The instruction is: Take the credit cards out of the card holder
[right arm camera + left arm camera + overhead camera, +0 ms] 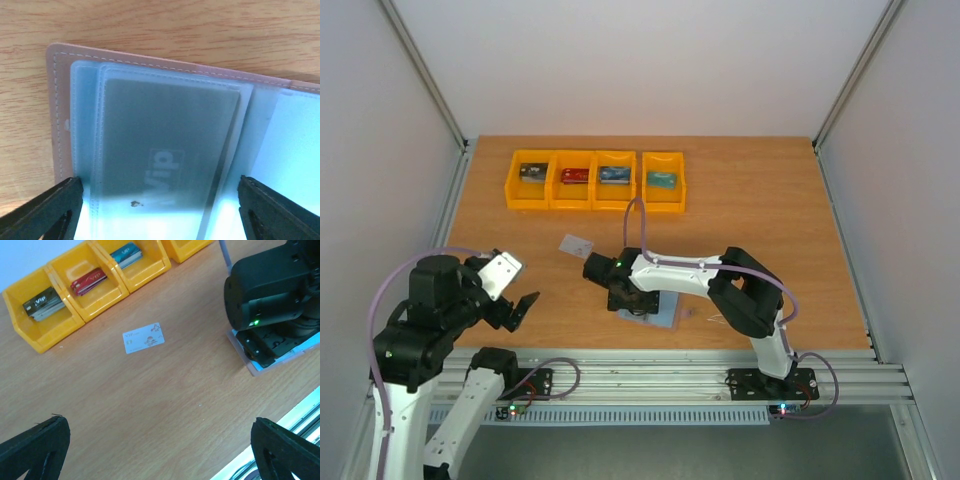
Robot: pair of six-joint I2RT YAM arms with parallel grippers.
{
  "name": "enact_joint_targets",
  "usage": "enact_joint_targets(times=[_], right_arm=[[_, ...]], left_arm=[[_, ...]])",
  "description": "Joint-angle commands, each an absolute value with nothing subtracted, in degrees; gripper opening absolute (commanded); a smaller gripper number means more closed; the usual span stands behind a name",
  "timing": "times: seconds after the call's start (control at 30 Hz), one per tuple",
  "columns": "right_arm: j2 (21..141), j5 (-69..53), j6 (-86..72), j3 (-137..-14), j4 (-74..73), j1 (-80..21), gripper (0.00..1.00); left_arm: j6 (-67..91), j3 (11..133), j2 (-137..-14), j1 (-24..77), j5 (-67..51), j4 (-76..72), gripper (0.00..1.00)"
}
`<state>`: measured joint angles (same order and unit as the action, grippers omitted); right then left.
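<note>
**Hovering open-jawed over the card holder**

The card holder [663,316] lies opened flat near the front edge of the table [770,220], just ahead of the right arm's base. The right gripper [157,185] sits directly over it and hides most of it from the top camera.

In the right wrist view its jaws stand wide apart, one fingertip at each side of a clear plastic sleeve. Whether the tips touch the holder cannot be told. The holder's pinkish stitched edge [55,110] runs along the left and top. Inside the sleeves sits a grey card [165,145] marked "Vip".

A white card [143,338] lies loose and flat on the wood. It rests between the holder and the bins, well apart from both.

The left gripper [157,427] hangs above the table's front left area, its jaws spread wide. It is well apart from the white card.

Four orange bins [595,180] stand in a row at the back. They hold a dark, a red, a blue and a teal item.
</note>
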<state>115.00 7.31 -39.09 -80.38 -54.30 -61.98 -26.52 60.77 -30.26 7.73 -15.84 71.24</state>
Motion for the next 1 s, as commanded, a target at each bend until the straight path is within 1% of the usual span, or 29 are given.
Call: enact_joint_targets(times=[0.0, 0.03, 0.07, 0.1, 0.13, 0.3, 0.37, 0.43, 0.6, 0.67, 0.77, 0.87, 0.97], right_arm=[[121.45, 7.27, -43.52, -80.18, -55.73, -64.19, 0.69], [121.76, 7.74, -43.63, -80.58, -56.76, -64.58, 0.58], [121.75, 7.92, -43.64, -80.67, -57.25, -64.86, 0.52], [121.48, 7.86, -43.05, -80.68, -57.2, -65.08, 0.5], [121.03, 7.78, -42.24, -80.61, -56.83, -65.14, 0.49], [117.9, 8.34, -35.01, -80.2, -55.59, -64.67, 0.5], [116.03, 7.28, -32.17, -79.14, -55.5, -64.01, 0.51], [112.8, 6.1, -29.03, -77.86, -55.61, -63.08, 0.53], [99.86, 4.5, -19.19, -76.58, -57.18, -61.56, 0.59], [94.34, 1.18, -16.38, -74.7, -56.44, -59.84, 0.62], [87.2, 0.62, -15.57, -71.35, -58.88, -57.48, 0.68], [78.92, 0.66, -17.75, -64.73, -60.06, -53.38, 0.7], [75.68, -3.11, -17.36, -58.43, -58.77, -48.06, 0.7]], left_arm=[[-27.78, 61.1, -28.84, 7.38, -19.65, 69.31, 0.99], [-28.26, 61.24, -28.57, 7.43, -20.84, 69.34, 0.99], [-28.73, 61.26, -28.37, 7.39, -21.95, 69.26, 0.99], [-29.38, 61.28, -28.35, 7.38, -22.98, 69.27, 0.99], [-29.76, 61.38, -28.51, 7.44, -23.66, 69.17, 0.99], [-29.22, 62.14, -33.55, 7.44, -25.95, 66.61, 0.99], [-25.38, 62.39, -36.68, 7.43, -27.67, 63.41, 0.99], [-16.43, 62.37, -39.87, 7.45, -30.52, 59.39, 0.99], [6.29, 57.96, -46.31, 7.55, -35.9, 49.27, 0.94], [12.0, 53.7, -46.95, 8.16, -37.31, 43.71, 0.93], [23.89, 47.18, -47.92, 10.56, -36.36, 34.58, 0.89], [29.34, 43.61, -53.38, 14.12, -33.02, 32.75, 0.87], [31.42, 40.11, -60.28, 17.86, -32.05, 25.86, 0.87]])
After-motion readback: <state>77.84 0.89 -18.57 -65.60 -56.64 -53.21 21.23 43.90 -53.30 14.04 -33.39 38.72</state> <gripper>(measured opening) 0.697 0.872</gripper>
